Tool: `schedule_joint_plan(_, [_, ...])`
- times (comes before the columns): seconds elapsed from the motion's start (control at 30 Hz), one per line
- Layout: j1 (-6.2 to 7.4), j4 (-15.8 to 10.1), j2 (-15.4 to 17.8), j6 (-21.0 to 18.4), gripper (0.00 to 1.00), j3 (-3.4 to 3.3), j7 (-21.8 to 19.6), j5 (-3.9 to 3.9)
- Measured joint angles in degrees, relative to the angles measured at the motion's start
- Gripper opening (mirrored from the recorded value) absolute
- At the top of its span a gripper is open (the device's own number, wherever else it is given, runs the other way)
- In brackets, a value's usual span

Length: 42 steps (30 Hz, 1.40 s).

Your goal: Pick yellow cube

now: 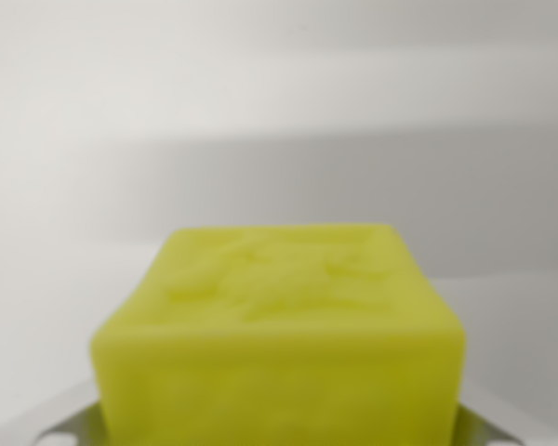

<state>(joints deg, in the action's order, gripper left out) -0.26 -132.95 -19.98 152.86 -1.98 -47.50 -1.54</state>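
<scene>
The tool point(277, 429) shows only as two pale grey metal pieces at the bottom edge of the wrist view, one at about 7 o'clock and one at about 5 o'clock, each partly cut off by the frame. The yellow cube point(279, 325) sits between them and fills the lower middle of the view, from the centre down toward 6 o'clock. Its sides meet the grey pieces at both lower corners, but the contact itself is blurred and mostly hidden, so I cannot tell whether the tool is clamped on the cube or merely standing around it. The cube's top face carries a faint raised relief, too soft to read. Its front face runs out of the frame at the bottom. Behind it, from 9 through 12 to 3 o'clock, lies a plain pale grey surface point(279, 111) with a darker shaded band across the middle.
</scene>
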Motion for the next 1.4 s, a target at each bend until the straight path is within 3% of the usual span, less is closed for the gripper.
schedule_joint_plan(1.4, [-0.13, 0.0, 9.3, -9.2, 0.00, 0.01, -0.6, 0.88])
